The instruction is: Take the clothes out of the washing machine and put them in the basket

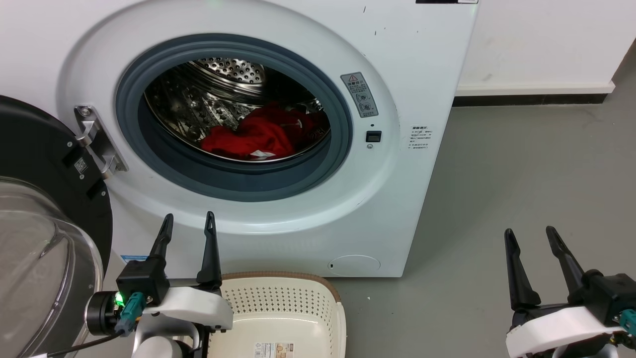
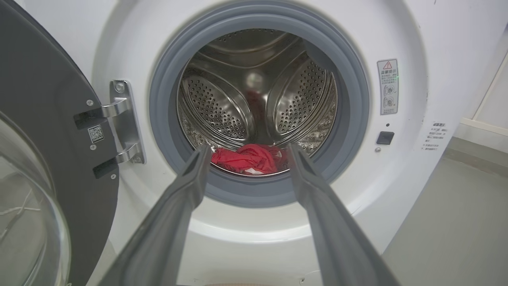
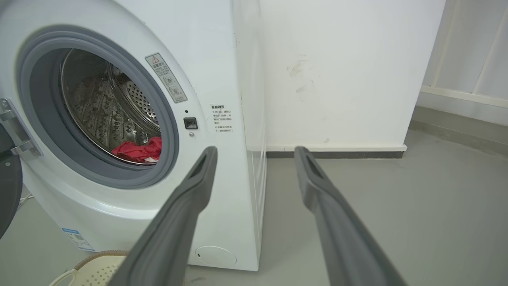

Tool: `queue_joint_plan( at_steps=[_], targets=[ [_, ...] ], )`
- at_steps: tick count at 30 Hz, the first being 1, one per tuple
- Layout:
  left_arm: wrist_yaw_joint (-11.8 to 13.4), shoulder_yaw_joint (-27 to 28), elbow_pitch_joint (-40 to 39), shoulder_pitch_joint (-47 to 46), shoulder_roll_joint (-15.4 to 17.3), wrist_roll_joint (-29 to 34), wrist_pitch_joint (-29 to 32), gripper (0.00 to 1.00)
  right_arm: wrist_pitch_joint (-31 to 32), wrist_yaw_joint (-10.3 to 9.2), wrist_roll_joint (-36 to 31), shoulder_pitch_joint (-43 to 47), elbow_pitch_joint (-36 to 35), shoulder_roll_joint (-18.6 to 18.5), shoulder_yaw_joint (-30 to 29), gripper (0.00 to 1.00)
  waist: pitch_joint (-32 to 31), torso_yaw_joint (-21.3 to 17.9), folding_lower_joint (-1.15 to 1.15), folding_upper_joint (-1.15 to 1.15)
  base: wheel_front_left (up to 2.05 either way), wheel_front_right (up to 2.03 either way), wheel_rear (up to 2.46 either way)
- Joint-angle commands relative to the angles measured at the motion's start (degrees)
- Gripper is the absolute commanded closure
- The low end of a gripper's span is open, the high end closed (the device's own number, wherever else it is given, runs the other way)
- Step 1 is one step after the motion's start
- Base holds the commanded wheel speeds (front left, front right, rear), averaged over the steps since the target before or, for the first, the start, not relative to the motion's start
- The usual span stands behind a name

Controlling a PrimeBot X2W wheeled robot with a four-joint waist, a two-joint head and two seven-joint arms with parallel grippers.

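1. The clothes (image 1: 263,134) lie bunched low in the drum of the washing machine (image 1: 407,74), just behind the grey seal.
2. The left claw (image 1: 189,215) is spread and empty, near the porthole; the right claw (image 1: 529,230), also spread, hangs well right over the floor.
3. Best to lift the left claw over the seal, straddle the tallest fold, and pinch deep.
4. The basket (image 1: 278,298) sits near, below the porthole.
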Motion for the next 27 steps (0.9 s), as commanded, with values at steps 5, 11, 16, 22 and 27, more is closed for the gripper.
queue_joint_plan(
  at_steps=[5,11,16,22,27],
  targets=[
    [0.6,-0.2,0.1,-0.5,0.3,2.9,-0.8,0.00,-0.6,-0.01,-3.1,0.5,-1.1,-0.1,0.2,0.00,0.0,0.0,0.00,0.00,0.00,0.00,0.00],
    [1.0,0.0,0.5,0.0,0.4,5.0,-1.5,0.00,-0.8,-0.02,-5.6,0.7,-1.5,-0.1,0.4,0.00,0.0,-0.2,0.00,0.00,0.00,0.00,0.00],
    [1.0,0.0,1.1,0.2,0.4,6.9,-2.1,0.00,-1.1,-0.02,-7.6,1.0,-1.9,-0.1,0.3,0.00,0.0,-0.3,0.00,0.00,0.00,0.00,0.00],
    [1.1,0.3,1.7,0.5,0.3,8.8,-2.7,0.00,-1.3,-0.02,-9.8,1.3,-2.3,-0.1,0.6,0.00,-0.2,-0.5,0.00,0.00,0.00,0.00,0.00],
    [1.0,0.6,2.2,0.6,0.0,9.6,-3.1,0.00,-1.3,-0.02,-11.3,1.3,-2.5,-0.1,0.5,0.00,-0.1,-0.5,0.00,0.00,0.00,0.00,0.00]
  ],
)
